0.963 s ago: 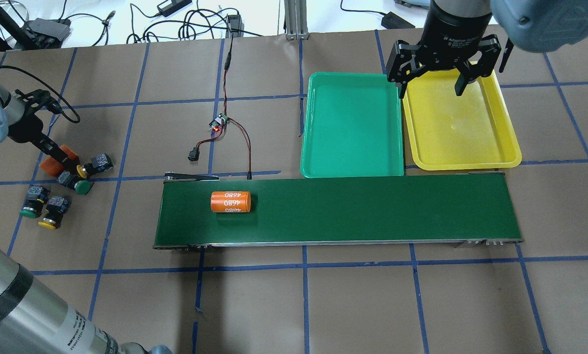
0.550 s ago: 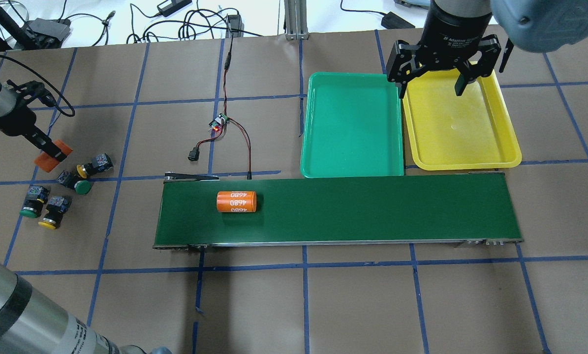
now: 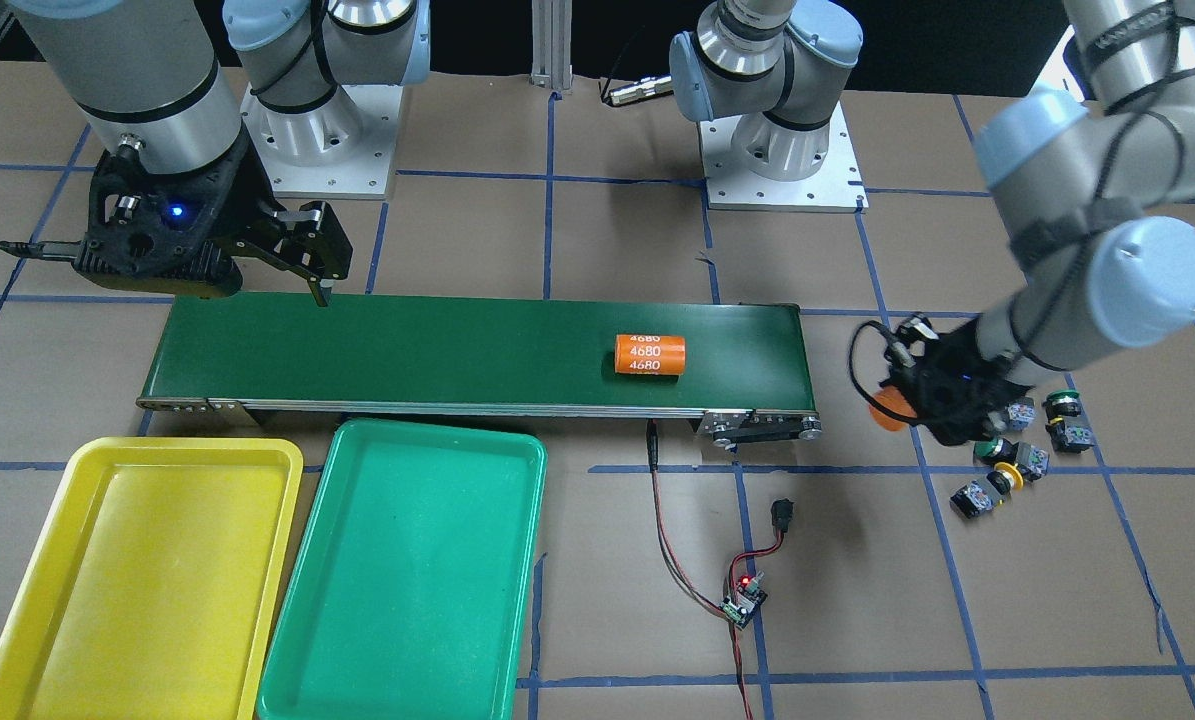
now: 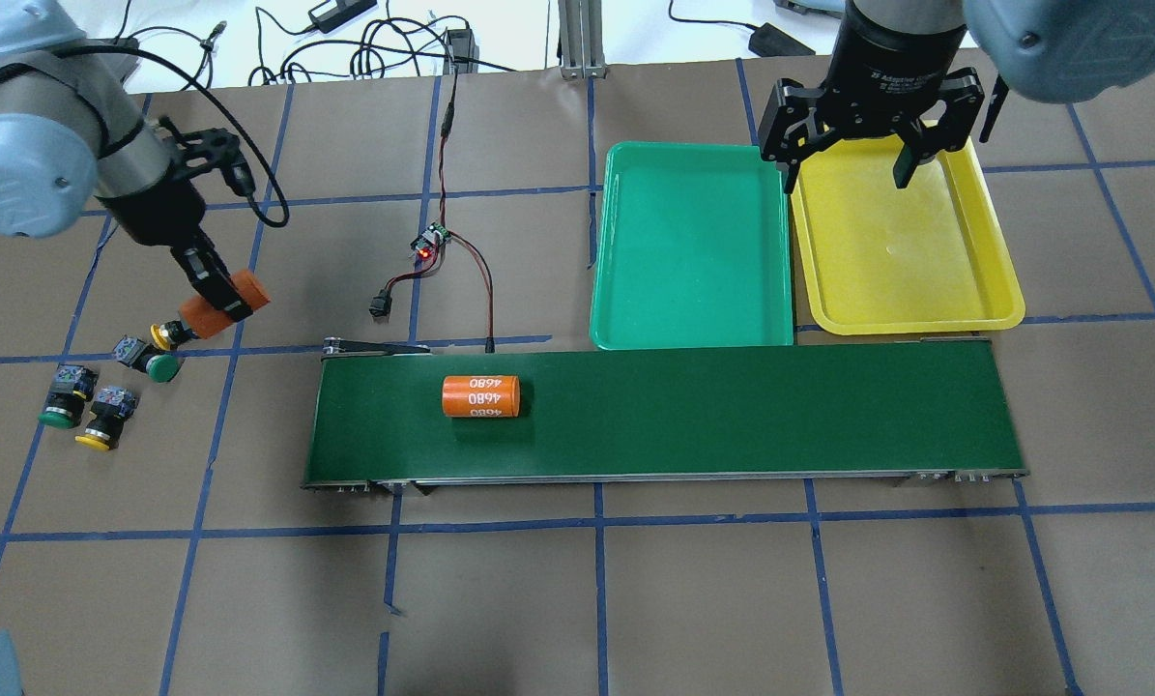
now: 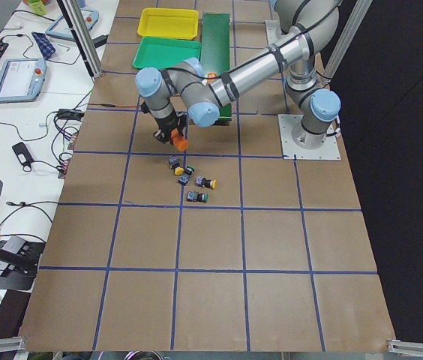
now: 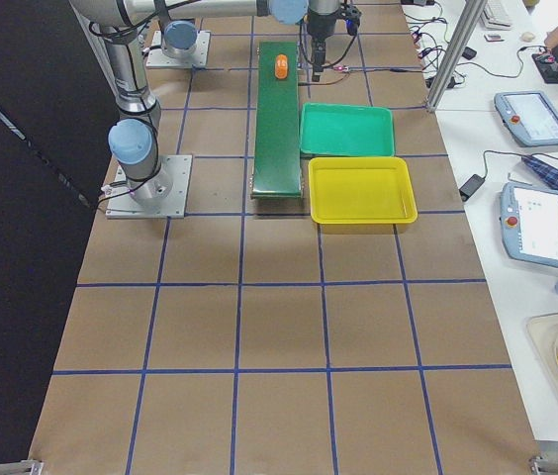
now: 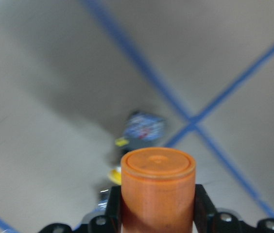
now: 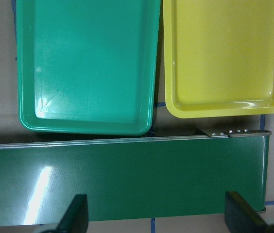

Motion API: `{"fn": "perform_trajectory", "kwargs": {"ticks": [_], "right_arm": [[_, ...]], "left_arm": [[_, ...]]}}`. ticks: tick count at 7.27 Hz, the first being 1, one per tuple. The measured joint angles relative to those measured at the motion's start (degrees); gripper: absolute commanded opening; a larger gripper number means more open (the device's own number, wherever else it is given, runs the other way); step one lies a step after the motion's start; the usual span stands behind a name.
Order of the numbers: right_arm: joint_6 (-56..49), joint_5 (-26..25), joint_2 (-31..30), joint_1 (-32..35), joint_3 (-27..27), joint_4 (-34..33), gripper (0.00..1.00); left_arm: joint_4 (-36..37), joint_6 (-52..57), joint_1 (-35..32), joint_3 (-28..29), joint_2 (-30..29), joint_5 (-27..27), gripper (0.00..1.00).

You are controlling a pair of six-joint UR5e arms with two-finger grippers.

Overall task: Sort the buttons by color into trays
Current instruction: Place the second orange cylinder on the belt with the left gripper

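left fingers pinching orange cylinder over buttons on table | right fingers spread, aloft near belt end

Four small push-button switches, each with a black collar and grey block, lie on their sides in a loose cluster on the brown table at the robot's left. A yellow-capped button lies just beside a green-capped button. Nearer the robot, a second green-capped button lies beside a second yellow-capped button. Well apart, on the right, a green tray and a yellow tray lie flat, side by side.
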Motion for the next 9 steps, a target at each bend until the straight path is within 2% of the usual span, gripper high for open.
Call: {"fn": "perform_trajectory", "kwargs": {"ticks": [2,3,4,6,7,9], "right_arm": [[0.0,0.0,0.0,0.0,0.0,0.0,1.0],[0.0,0.0,0.0,0.0,0.0,0.0,1.0],[-0.1,0.0,0.0,0.0,0.0,0.0,1.0],[-0.1,0.0,0.0,0.0,0.0,0.0,1.0],[-0.1,0.0,0.0,0.0,0.0,0.0,1.0],[-0.1,0.0,0.0,0.0,0.1,0.0,1.0]], "left_arm": [[5.7,-1.6,-8.1,-9.3,5.1,0.0,0.0],[9.4,-2.2,-10.9,-13.0,6.6,-0.4,0.61],[12.6,-3.1,-12.6,-15.8,7.3,-1.0,1.0],[17.6,-3.7,-13.2,-18.5,7.5,-1.6,1.0],[18.2,-4.0,-11.6,-17.6,7.9,-2.2,1.0],[12.3,-4.4,-2.9,-12.1,7.9,-6.8,1.0]]}}
